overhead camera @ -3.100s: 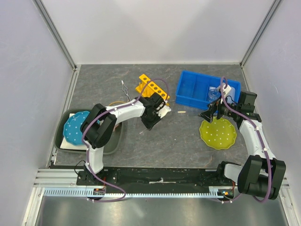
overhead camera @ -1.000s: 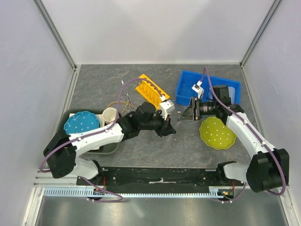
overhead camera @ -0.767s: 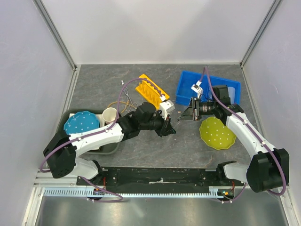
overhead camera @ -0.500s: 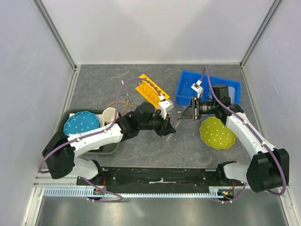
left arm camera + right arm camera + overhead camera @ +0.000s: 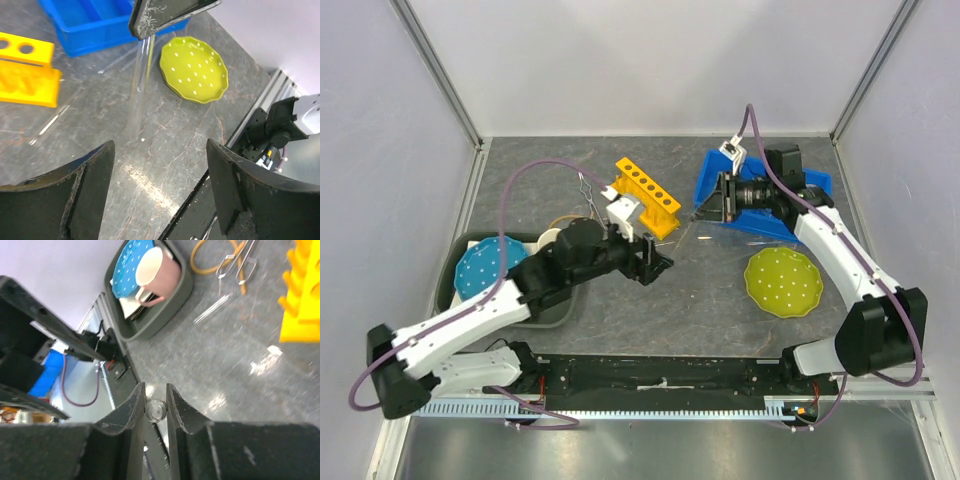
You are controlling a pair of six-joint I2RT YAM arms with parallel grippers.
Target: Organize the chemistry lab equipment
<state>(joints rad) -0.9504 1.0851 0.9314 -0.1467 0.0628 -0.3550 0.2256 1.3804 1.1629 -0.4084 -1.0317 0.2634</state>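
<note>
- Two grippers over the dark stone-patterned table (image 5: 720, 300), tips turned toward each other near its middle, not touching.
- On the right gripper (image 5: 155, 388), fingers drawn in and clamped on a clear tube (image 5: 155, 411) — viewed end-on from that wrist, round mouth showing between the two fingers.
- From the left wrist, same clear tube hanging down out of the dark fingers, slightly tilted, lower end well above the tabletop.
- On the left gripper (image 5: 159, 150), fingers spread wide with nothing held, only bare table between them; high over the table on the near side of the yellow holed rack (image 5: 645, 192).
- Yellow holed rack resting on the table between the metal scissor-like tongs (image 5: 242, 255) and the blue bin (image 5: 85, 40), row of holes visible from above.
- Beside the tongs, the tan rubber loop (image 5: 195, 264), the two touching or overlapping, both flat on the table.
- One thin clear rod (image 5: 212, 308) flat on the table just beside those two.
- Blue bin at the far right, partly under the right arm — contents hidden.
- Green dotted plate (image 5: 195, 67) on the table on the near side of the bin.
- Grey tray (image 5: 170, 302) at the left edge, holding the blue dotted plate (image 5: 125, 265) and the cream mug (image 5: 150, 267) with pink handle.
</note>
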